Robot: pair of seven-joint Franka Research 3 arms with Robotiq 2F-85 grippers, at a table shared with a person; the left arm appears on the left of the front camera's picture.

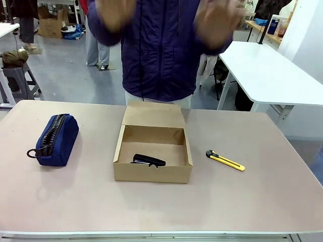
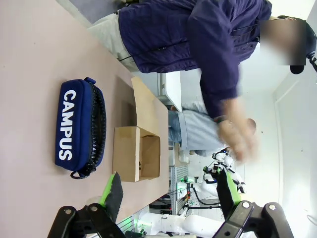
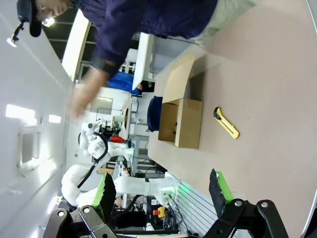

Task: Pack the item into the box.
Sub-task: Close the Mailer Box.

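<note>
The item (image 1: pixel 148 161), a slim black stapler-like thing, lies on the floor of the open brown cardboard box (image 1: pixel 153 174) at the table's middle. The box's lid flap (image 1: pixel 153 116) stands back toward the person. In the left wrist view the box (image 2: pixel 125 152) sits beyond the pouch, and my left gripper (image 2: pixel 167 190) is open with nothing between its green-padded fingers. In the right wrist view the box (image 3: pixel 187 123) lies far off, and my right gripper (image 3: pixel 163 190) is open and empty too.
A navy blue zip pouch (image 1: pixel 56 138) lies left of the box. A yellow-and-black utility knife (image 1: pixel 225 161) lies to its right. The person stands at the far edge with both hands (image 1: pixel 217 17) raised and blurred above the table.
</note>
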